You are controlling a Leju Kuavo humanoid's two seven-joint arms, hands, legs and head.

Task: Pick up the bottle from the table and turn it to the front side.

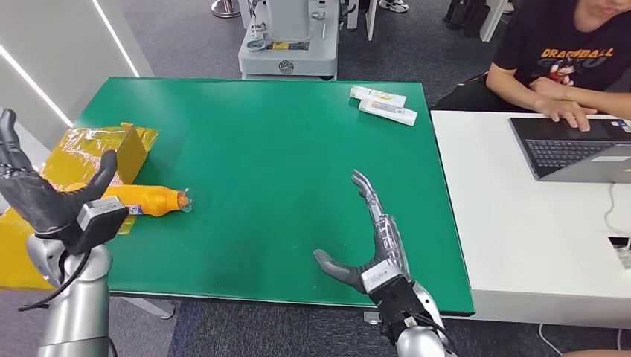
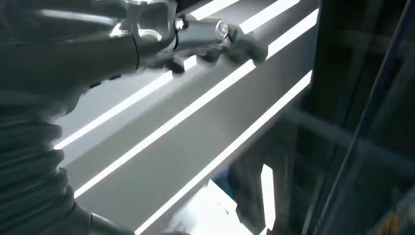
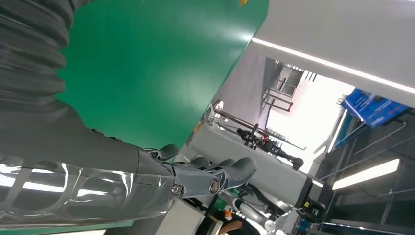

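Note:
An orange bottle (image 1: 146, 200) lies on its side on the green table (image 1: 283, 156) near the left edge, its clear cap pointing right. My left hand (image 1: 41, 193) is raised at the table's left edge, fingers spread, holding nothing, just left of the bottle. The left hand's fingers (image 2: 230, 41) stretch out in the left wrist view against a grey wall. My right hand (image 1: 368, 242) hovers open above the table's front right, thumb out to the left, well right of the bottle. In the right wrist view its fingers (image 3: 220, 176) are extended past the table's edge, against the grey machine.
A yellow-taped box (image 1: 74, 160) lies at the table's left edge behind the bottle. Two white packets (image 1: 383, 104) sit at the far right corner. A white desk (image 1: 521, 223) with a laptop (image 1: 577, 145) adjoins on the right, where a person (image 1: 565, 59) sits typing.

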